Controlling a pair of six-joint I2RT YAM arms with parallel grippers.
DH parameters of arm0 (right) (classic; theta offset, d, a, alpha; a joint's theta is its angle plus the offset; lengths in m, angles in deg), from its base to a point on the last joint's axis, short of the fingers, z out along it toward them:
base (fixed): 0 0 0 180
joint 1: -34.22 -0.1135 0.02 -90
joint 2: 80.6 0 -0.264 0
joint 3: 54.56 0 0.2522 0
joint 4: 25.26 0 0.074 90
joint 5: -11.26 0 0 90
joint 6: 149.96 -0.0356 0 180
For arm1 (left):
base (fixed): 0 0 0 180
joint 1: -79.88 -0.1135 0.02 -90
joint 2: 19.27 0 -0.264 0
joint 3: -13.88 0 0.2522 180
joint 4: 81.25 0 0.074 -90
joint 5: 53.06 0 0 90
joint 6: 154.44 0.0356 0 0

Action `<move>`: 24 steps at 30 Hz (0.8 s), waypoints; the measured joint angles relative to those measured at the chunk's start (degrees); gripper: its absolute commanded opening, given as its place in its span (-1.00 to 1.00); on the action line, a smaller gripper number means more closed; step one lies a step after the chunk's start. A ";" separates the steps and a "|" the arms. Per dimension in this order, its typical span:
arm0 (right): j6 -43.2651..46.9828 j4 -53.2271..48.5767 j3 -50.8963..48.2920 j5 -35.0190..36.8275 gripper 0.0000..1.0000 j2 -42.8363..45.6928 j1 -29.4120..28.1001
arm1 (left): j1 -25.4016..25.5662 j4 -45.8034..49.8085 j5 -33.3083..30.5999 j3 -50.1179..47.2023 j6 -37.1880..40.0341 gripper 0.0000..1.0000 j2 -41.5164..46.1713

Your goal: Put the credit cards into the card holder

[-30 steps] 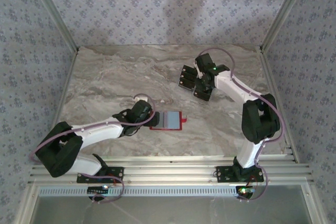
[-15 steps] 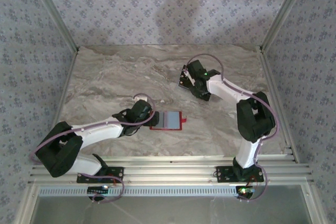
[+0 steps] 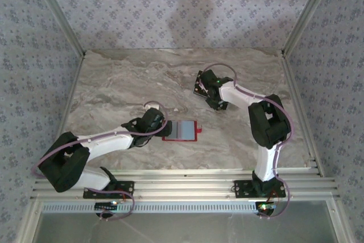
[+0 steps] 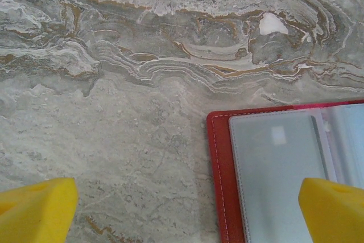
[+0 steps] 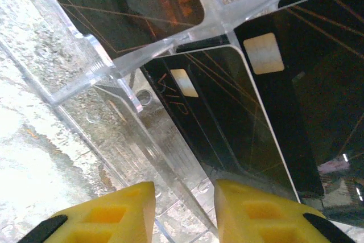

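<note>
The left gripper [image 4: 182, 214] is spread wide and empty, low over the marble table [image 4: 114, 112]. One of its tips is above the open card holder [image 4: 267, 180], which lies flat with its grey-blue pockets up, about midway along the table's near edge. I see no writing on the holder.

Farther right, in the table's far right quarter, the credit cards [image 5: 227, 118] lie black and flat in a clear acrylic tray [image 5: 85, 66] with dividers. The right gripper [image 5: 182, 209] is over them, its jaws narrow. A tray rib and the nearest card's edge sit in the slim gap, and I cannot tell whether they pinch anything.

The pick likely goes best if the tips catch only that card's edge. Clamping the rib too would probably drag the tray along. One card should come up alone, and the left gripper could pin the holder for the insertion.

The nearest card reads "VIP" in thin orange strokes under a pale chip [image 5: 183, 82]. The lettering on the card beyond is too cropped to read
</note>
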 measured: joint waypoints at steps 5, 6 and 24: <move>0.44 -0.66 0.48 0.55 -0.51 -0.35 -0.20 | 0.00 -0.07 0.09 0.00 0.00 1.00 -0.31; 0.46 -0.76 0.57 0.57 -0.52 -0.37 -0.31 | 0.00 -0.07 0.22 0.00 0.00 0.99 -0.37; 3.04 -3.17 2.75 0.72 -0.89 -0.37 -1.33 | -0.11 -0.28 0.55 0.00 0.02 1.00 -0.39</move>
